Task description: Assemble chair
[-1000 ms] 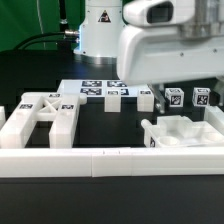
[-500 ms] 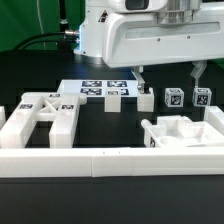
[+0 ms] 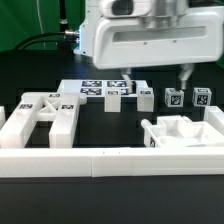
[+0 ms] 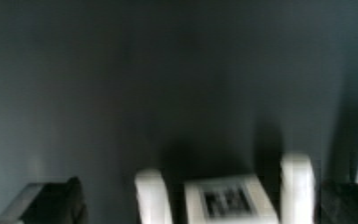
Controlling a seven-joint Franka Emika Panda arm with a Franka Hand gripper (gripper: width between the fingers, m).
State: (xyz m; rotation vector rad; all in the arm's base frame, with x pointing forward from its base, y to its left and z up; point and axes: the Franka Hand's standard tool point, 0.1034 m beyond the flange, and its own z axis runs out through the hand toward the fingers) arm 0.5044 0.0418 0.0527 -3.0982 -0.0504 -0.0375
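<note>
Fingers (image 3: 128, 78): spread wide, empty; shifted toward the exterior view's left within the last second. Chair leg (image 3: 147, 99): standing on worktop (image 3: 110, 128), now below and between them, so likely the next pick; chair unassembled.

No words, numbers or brands can be read.
Only black-and-white square tags (image 3: 173, 98) show, on the marker board (image 3: 88, 88), legs (image 3: 202, 97), frame (image 3: 45, 108) and tray-like part (image 3: 205, 136); the wrist view's one tagged part (image 4: 220, 196) is too blurred to make out.
</note>
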